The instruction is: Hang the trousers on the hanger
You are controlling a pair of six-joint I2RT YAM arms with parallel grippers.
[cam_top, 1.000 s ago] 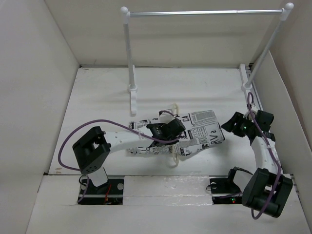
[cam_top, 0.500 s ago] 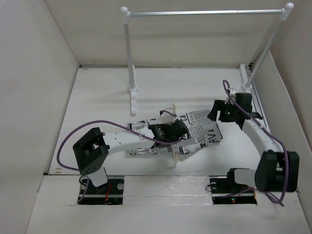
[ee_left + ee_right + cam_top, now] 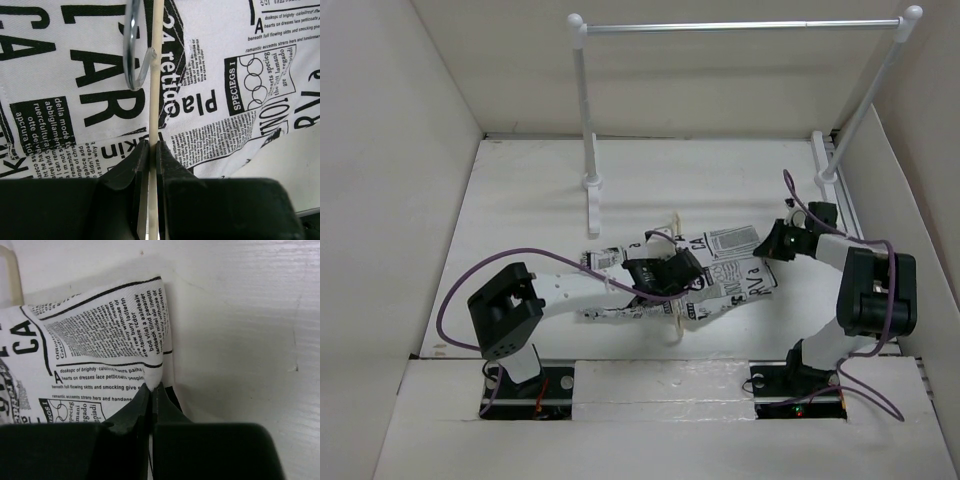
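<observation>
1. The trousers [image 3: 725, 268] lie bunched flat on the worktop [image 3: 520, 200] between the two arms, well in front of the clothes rail [image 3: 740, 27].
2. The hanger [image 3: 675, 220] is held upright over them. In the left wrist view its thin cream bar crosses the printed cloth, and the wire hook [image 3: 131, 55] stands up above the fabric.
3. Our left tool [image 3: 151, 147] is clamped on that bar, so the hanger is secured.
4. Our right tool [image 3: 151, 386] is pinched shut on a folded corner of the trousers at their right-hand end.
5. We judge both grips made but the draping not yet done. We cannot tell whether any cloth already passes through the hanger.
6. What is left: draw the legs over the bar until they hang evenly, then lift the hanger clear.
</observation>
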